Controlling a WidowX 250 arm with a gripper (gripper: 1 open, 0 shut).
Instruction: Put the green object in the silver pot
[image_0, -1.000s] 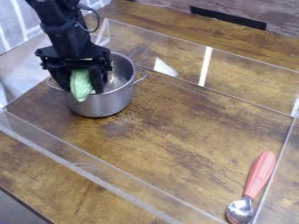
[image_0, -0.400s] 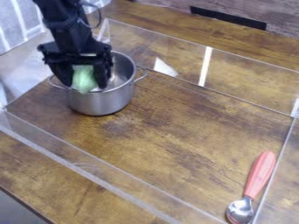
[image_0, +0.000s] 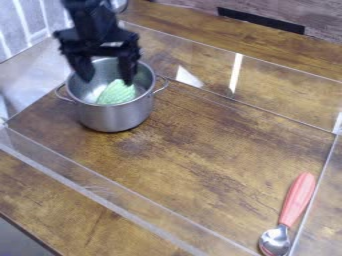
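Since a moment ago the green object (image_0: 118, 92) has dropped out of the fingers (image_0: 99, 60) and now lies inside the silver pot (image_0: 114, 112), while the arm has risen a little with its fingers still in the pot's mouth, spread apart and empty. That bumpy toy vegetable looks light, rigid and a little slick; gripping across its thick middle seems the safest hold if it needs shifting.
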